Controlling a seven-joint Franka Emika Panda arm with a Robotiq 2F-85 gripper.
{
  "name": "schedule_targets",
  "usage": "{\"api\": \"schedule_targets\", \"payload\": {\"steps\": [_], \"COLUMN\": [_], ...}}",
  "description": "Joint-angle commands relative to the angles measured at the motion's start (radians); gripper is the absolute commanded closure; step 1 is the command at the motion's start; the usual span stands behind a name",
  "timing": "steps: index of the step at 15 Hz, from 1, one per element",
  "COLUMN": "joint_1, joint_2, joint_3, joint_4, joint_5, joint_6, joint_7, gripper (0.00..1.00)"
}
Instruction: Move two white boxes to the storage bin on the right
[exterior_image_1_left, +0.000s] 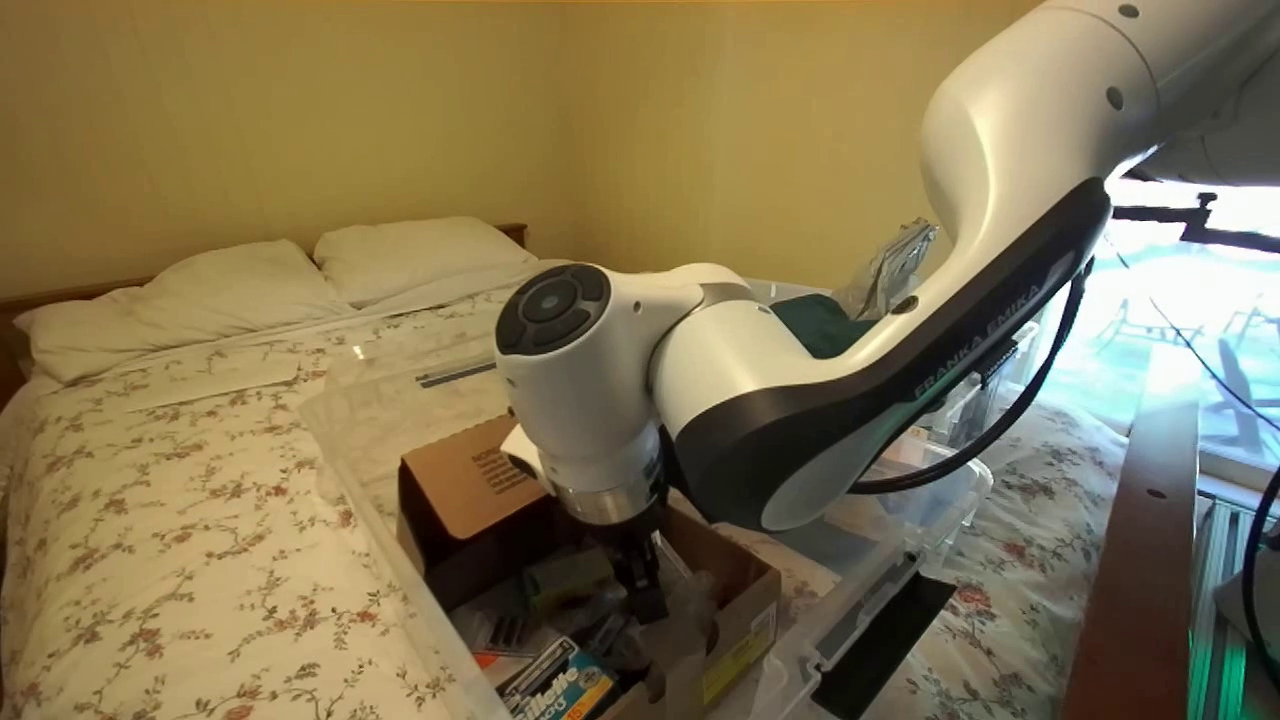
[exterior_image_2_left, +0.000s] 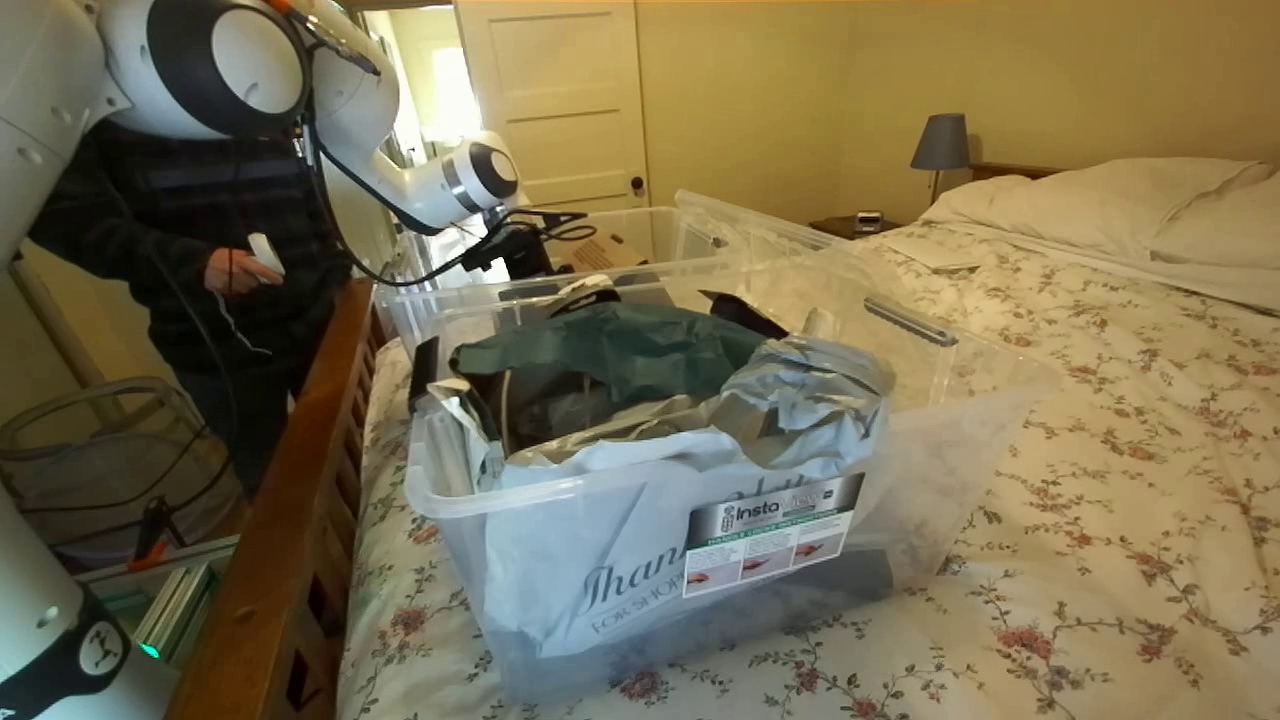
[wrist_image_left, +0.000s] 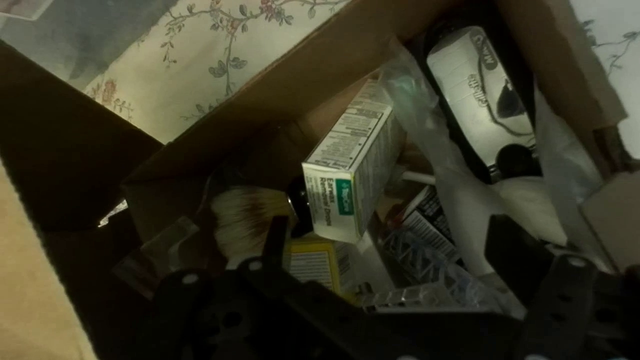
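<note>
A white box labelled Earwax Removal Drops stands tilted inside the brown cardboard box, in the wrist view. A box with yellow edges and a white label lies below it. My gripper reaches down into the cardboard box, open and empty, with the white box ahead of the fingertips near the left one. It also shows in an exterior view. The storage bin, clear with a thick rounded rim, stands partly behind the arm. In the exterior view where several clear tubs overlap, I cannot tell which is the bin.
The cardboard box has raised flaps and holds a shaving brush, a Gillette pack, plastic bags and clear packaging. A clear tub holds green and grey bags. A wooden bed rail runs beside the tubs.
</note>
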Motion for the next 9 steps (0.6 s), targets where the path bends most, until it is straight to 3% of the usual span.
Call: {"api": "schedule_targets", "payload": {"steps": [1, 6, 7, 8, 9], "joint_1": [0.007, 0.0, -0.003, -0.005, -0.005], "joint_2": [0.013, 0.037, 0.038, 0.04, 0.041], "joint_3": [-0.013, -0.034, -0.034, -0.035, -0.034], "joint_4": [0.015, 0.044, 0.041, 0.04, 0.038], "joint_5": [-0.015, -0.023, -0.019, -0.017, -0.015], "joint_6": [-0.019, -0.056, -0.061, -0.067, -0.071], "joint_7": [0.002, -0.016, -0.016, -0.017, -0.013], "gripper": [0.0, 0.0, 0.25, 0.26, 0.34]}}
